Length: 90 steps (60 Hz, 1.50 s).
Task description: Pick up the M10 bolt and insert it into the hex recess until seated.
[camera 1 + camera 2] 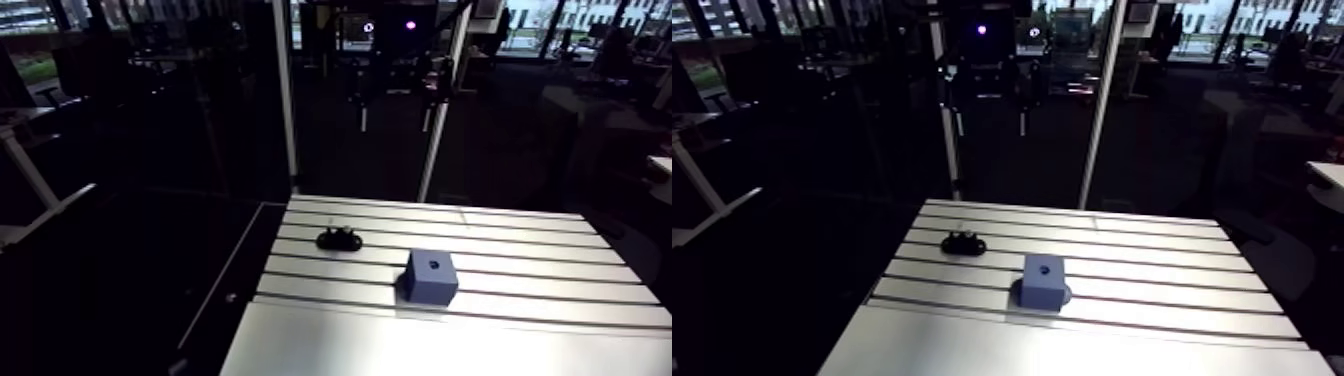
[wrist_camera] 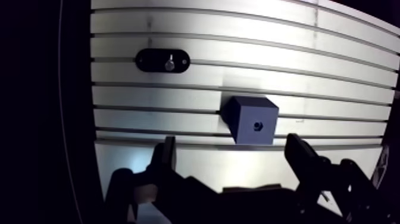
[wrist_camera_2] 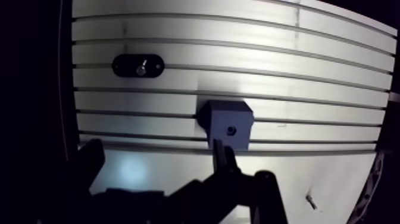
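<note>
Desk (image 1: 520,225): slotted aluminium, with parallel grooves running across its width. The surface is brightly lit against a dim room. A black panel (image 1: 225,290) adjoins one side of it. Two pale upright posts (image 1: 284,100) stand just behind the far edge. Windows (image 1: 610,20) on the far side of the room admit daylight, and buildings are visible outside. A small violet light (image 1: 410,24) glows between the posts. The floor is too dark to assess.
</note>
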### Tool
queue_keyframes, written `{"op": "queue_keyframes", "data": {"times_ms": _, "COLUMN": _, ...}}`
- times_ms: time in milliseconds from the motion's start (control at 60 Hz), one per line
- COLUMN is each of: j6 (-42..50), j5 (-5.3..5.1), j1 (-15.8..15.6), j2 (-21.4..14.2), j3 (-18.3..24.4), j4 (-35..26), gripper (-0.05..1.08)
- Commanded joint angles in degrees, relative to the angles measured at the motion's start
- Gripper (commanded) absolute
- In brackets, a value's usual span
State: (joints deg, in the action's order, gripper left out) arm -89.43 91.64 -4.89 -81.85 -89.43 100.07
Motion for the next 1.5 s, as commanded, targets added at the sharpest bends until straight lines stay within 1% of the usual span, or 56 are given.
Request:
{"op": "queue_keyframes", "data": {"times_ms": 17, "j6": 0.3, "j5": -0.11, "j1": -2.5, "j2": 2.9, "j3": -3.9, "j4": 10.9, "gripper": 0.01}}
{"op": "queue_keyframes", "data": {"times_ms": 33, "j6": 0.3, "j5": -0.11, "j1": -2.5, "j2": 2.9, "j3": -3.9, "j4": 10.9, "gripper": 0.01}}
{"op": "queue_keyframes", "data": {"times_ms": 67, "j6": 0.3, "j5": -0.1, "j1": -2.7, "j2": 3.5, "j3": -4.9, "j4": 13.8, "gripper": 0.01}}
{"op": "queue_keyframes", "data": {"times_ms": 83, "j6": 0.3, "j5": -0.1, "j1": -2.7, "j2": 3.5, "j3": -4.9, "j4": 13.8, "gripper": 0.01}}
{"op": "queue_keyframes", "data": {"times_ms": 133, "j6": 0.0, "j5": -0.1, "j1": -3.2, "j2": 4.0, "j3": -6.1, "j4": 17.0, "gripper": 0.01}}
{"op": "queue_keyframes", "data": {"times_ms": 183, "j6": -0.2, "j5": -0.18, "j1": -3.3, "j2": 4.3, "j3": -6.7, "j4": 18.4, "gripper": 0.01}}
{"op": "queue_keyframes", "data": {"times_ms": 200, "j6": -0.3, "j5": -0.34, "j1": -3.4, "j2": 4.7, "j3": -7.1, "j4": 19.8, "gripper": 0.01}}
{"op": "queue_keyframes", "data": {"times_ms": 250, "j6": -0.3, "j5": -0.51, "j1": -3.6, "j2": 5.0, "j3": -7.5, "j4": 20.9, "gripper": 0.01}}
{"op": "queue_keyframes", "data": {"times_ms": 283, "j6": -0.4, "j5": -0.87, "j1": -4.0, "j2": 5.9, "j3": -7.9, "j4": 22.7, "gripper": 0.01}}
{"op": "queue_keyframes", "data": {"times_ms": 383, "j6": -0.4, "j5": -0.98, "j1": -4.4, "j2": 7.5, "j3": -8.7, "j4": 25.1, "gripper": 0.01}}
{"op": "queue_keyframes", "data": {"times_ms": 867, "j6": -0.5, "j5": -0.98, "j1": -4.4, "j2": 10.8, "j3": -11.9, "j4": 31.1, "gripper": 0.01}}
{"op": "queue_keyframes", "data": {"times_ms": 1017, "j6": -0.7, "j5": -0.97, "j1": -4.4, "j2": 11.8, "j3": -13.8, "j4": 35.2, "gripper": 0.01}}
{"op": "queue_keyframes", "data": {"times_ms": 1267, "j6": -0.7, "j5": -0.89, "j1": -4.8, "j2": 13.3, "j3": -15.0, "j4": 35.8, "gripper": 0.01}}
{"op": "queue_keyframes", "data": {"times_ms": 1350, "j6": -1.1, "j5": -0.82, "j1": -5.0, "j2": 13.9, "j3": -15.4, "j4": 37.2, "gripper": 0.02}}
{"op": "queue_keyframes", "data": {"times_ms": 1500, "j6": -1.4, "j5": -0.72, "j1": -5.1, "j2": 14.2, "j3": -15.9, "j4": 37.8, "gripper": 0.02}}
